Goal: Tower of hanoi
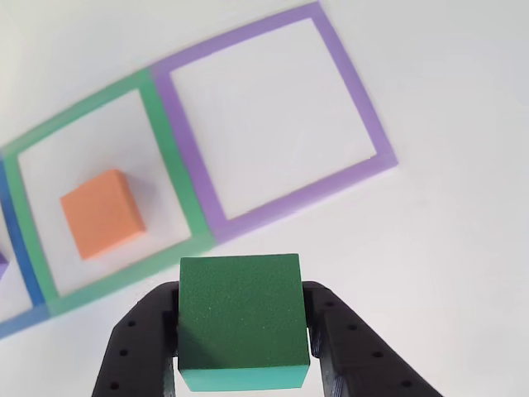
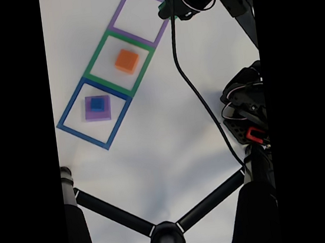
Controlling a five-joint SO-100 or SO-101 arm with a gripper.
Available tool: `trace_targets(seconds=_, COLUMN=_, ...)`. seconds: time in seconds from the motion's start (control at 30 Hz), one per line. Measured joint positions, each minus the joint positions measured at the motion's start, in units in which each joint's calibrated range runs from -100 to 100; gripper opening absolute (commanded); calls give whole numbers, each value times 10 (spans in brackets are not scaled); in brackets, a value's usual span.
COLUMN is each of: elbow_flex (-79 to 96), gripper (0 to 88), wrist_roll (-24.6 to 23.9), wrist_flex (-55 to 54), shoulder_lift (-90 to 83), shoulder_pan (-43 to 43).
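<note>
Green block (image 1: pixel 240 318): nearest the lens in the other view, clamped between the two black fingers of the gripper (image 1: pixel 241 331), lifted clear of the table.
Grip state: closed on green block, one finger on each side face.
Orange block (image 1: pixel 102 213): ahead-left of the gripper, alone inside green frame (image 1: pixel 176 169).
Purple frame (image 1: pixel 364 99): directly ahead of the gripper, nothing in it.
Purple block (image 2: pixel 97 108): in blue frame (image 2: pixel 67 115), farthest from the gripper, blue cube (image 2: pixel 97 104) on top.
Progress: judged midway; blocks spread out, no full stack in any frame; green needs placing, likely purple frame, then restacking.
Surface: plain white table (image 1: pixel 446 273), matte, soft shadows.
Room: dark tripod legs (image 2: pixel 114 213) low in the fixed view; arm cable (image 2: pixel 197 93) hanging across.
</note>
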Motion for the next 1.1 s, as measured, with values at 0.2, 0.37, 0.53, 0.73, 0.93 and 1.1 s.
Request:
trace_targets(seconds=0.2, elbow_flex=203, gripper=63, wrist_roll=0, wrist_flex=-278, shoulder_lift=24, shoulder_pan=27)
trace_targets(seconds=0.37, elbow_flex=306, gripper=63, wrist_roll=0, wrist_flex=-510, shoulder_lift=102, shoulder_pan=32)
trace_targets(seconds=0.53, elbow_flex=344, gripper=63, wrist_roll=0, wrist_flex=-719, shoulder_lift=211, shoulder_pan=38)
trace_targets(seconds=0.73, elbow_flex=360, gripper=63, wrist_roll=0, wrist_flex=-896, shoulder_lift=323, shoulder_pan=40)
trace_targets(seconds=0.93, elbow_flex=383, gripper=62, wrist_roll=0, wrist_flex=-989, shoulder_lift=380, shoulder_pan=40)
trace_targets(seconds=1.1, elbow_flex=386, gripper=64, wrist_roll=-2, wrist_flex=-1042, shoulder_lift=416, shoulder_pan=40)
